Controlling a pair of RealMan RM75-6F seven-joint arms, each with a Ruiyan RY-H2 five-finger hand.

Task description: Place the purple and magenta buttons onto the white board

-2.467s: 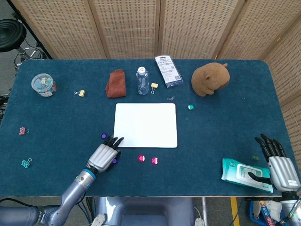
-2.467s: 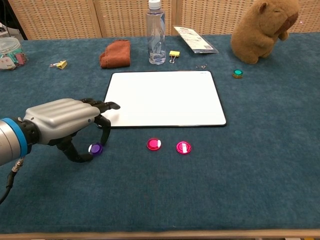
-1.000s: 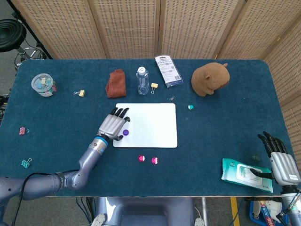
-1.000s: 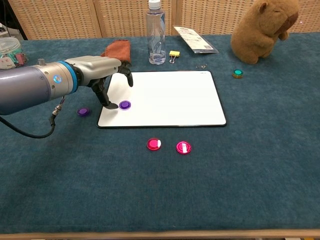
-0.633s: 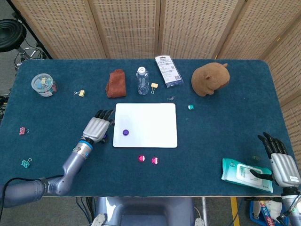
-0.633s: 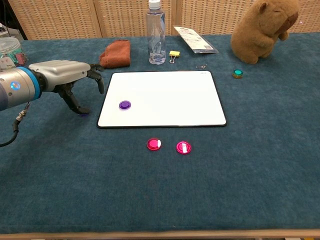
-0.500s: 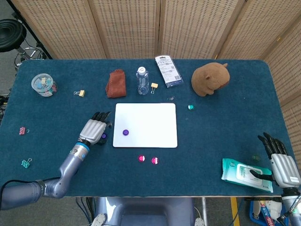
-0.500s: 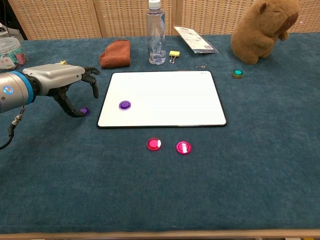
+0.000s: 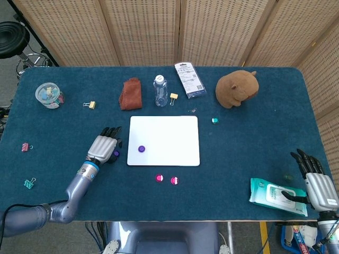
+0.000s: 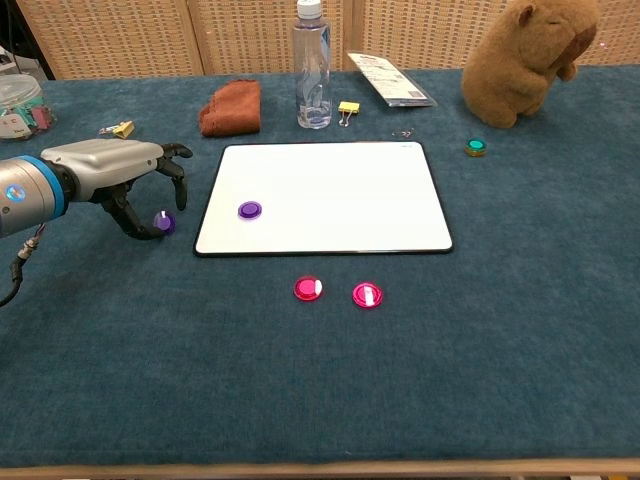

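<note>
Since releasing one purple button point(image 10: 249, 210) on the white board point(image 10: 330, 190), left hand's thumb touches another purple button point(image 10: 164, 222) beside its edge

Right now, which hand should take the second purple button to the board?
Left. The left hand touches the purple button beside the white board; the right hand hovers near the wipes pack.

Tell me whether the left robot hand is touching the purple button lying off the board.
Touching. The chest view shows the left robot hand touching the purple button with its thumb, tilted on edge just left of the white board.
</note>
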